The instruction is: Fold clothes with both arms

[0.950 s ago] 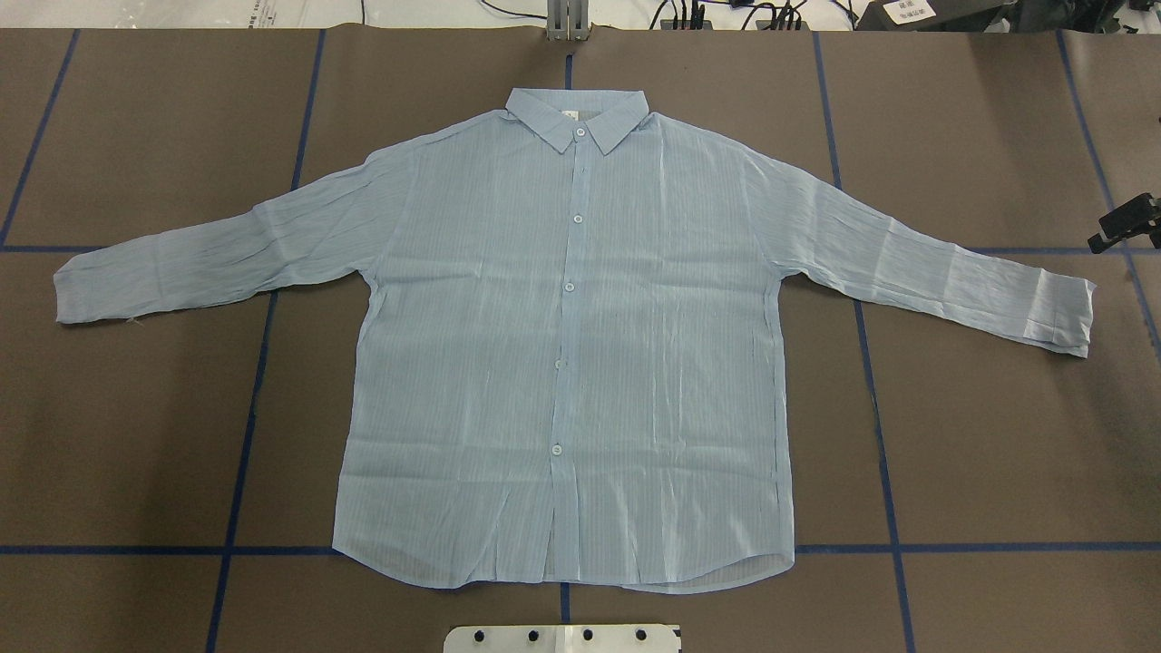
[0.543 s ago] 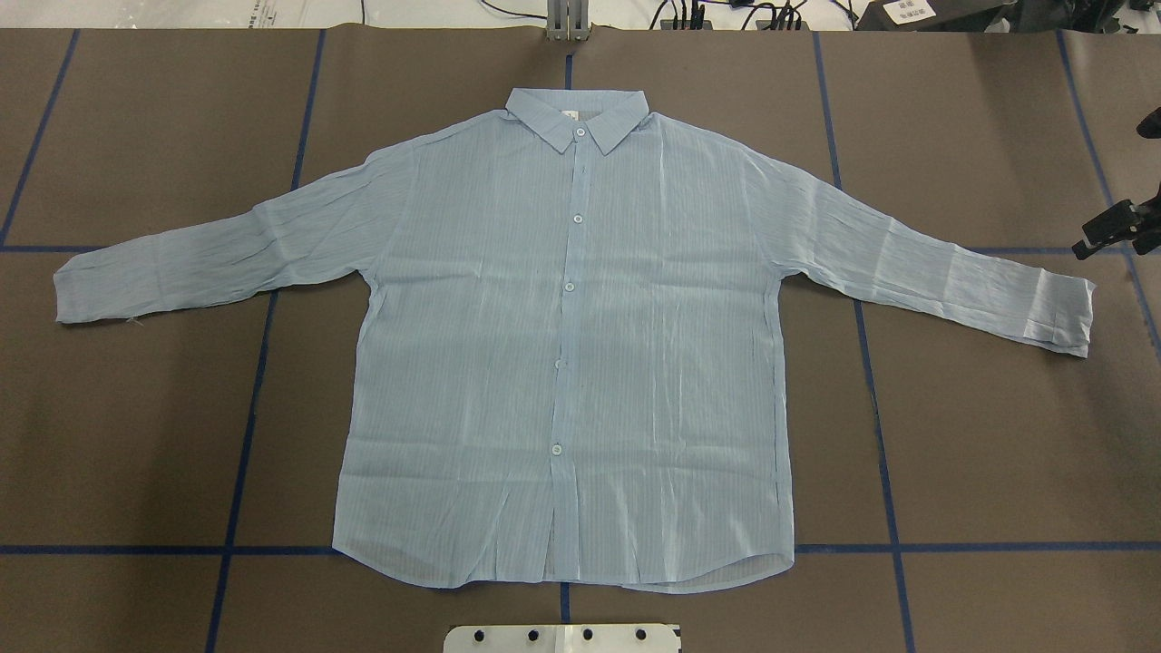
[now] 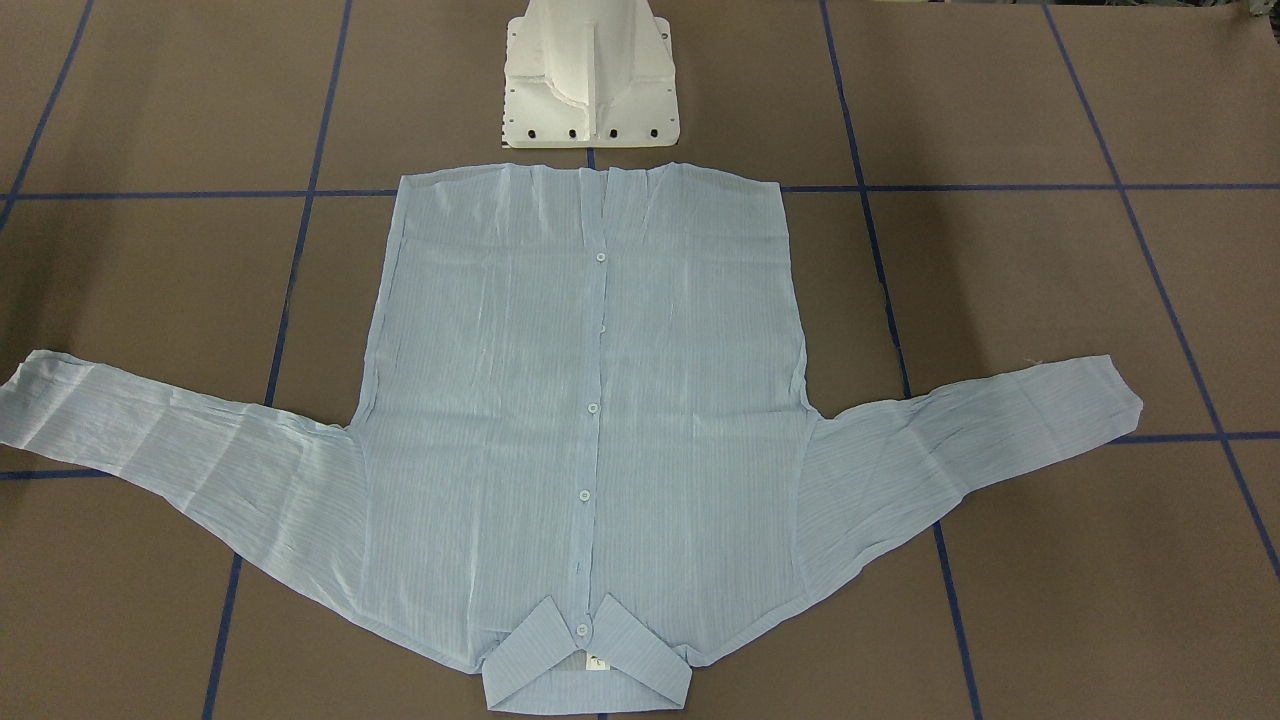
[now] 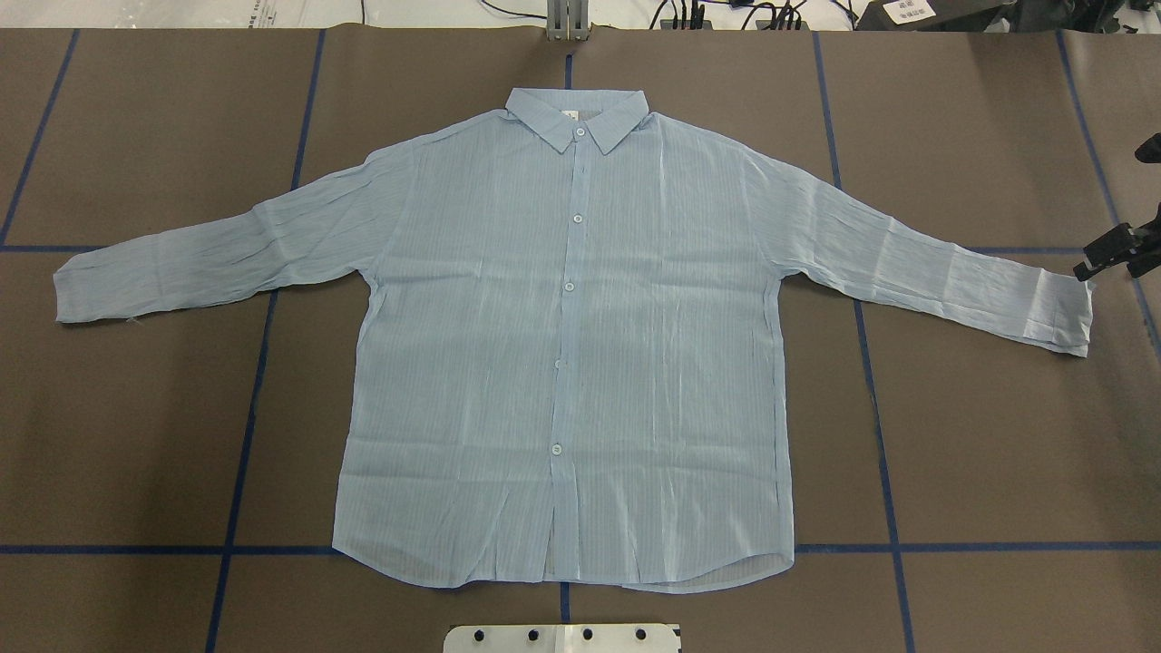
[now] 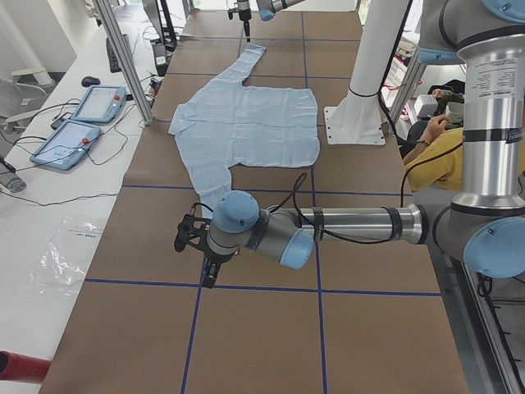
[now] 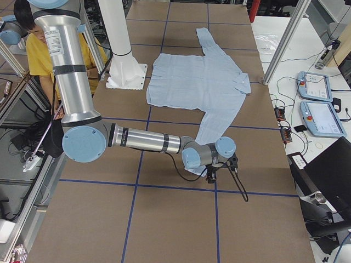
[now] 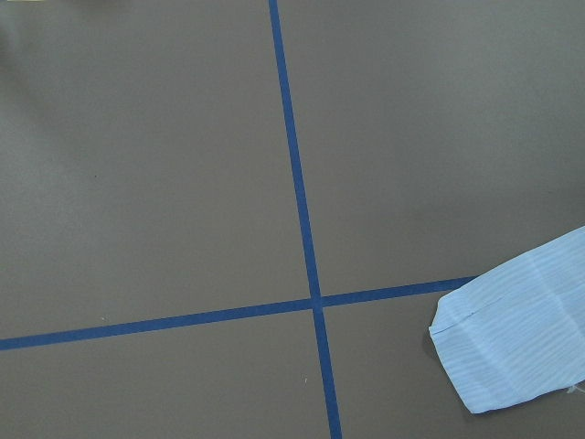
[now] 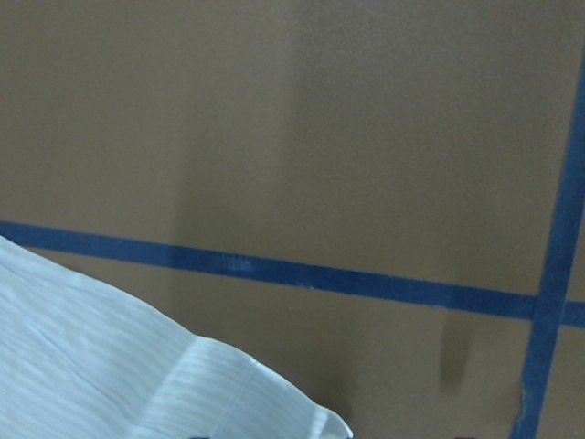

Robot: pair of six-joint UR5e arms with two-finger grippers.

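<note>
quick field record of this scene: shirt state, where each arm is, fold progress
garment: light-blue pinstriped shirt, flat on the table, buttoned front up, sleeves spread
orientation: collar away from the pedestal base, hem next to it
left arm: left gripper raised, just past the left cuff; jaws unclear
right arm: right gripper low, beside the right cuff; jaws unclear
folds done: none
</note>
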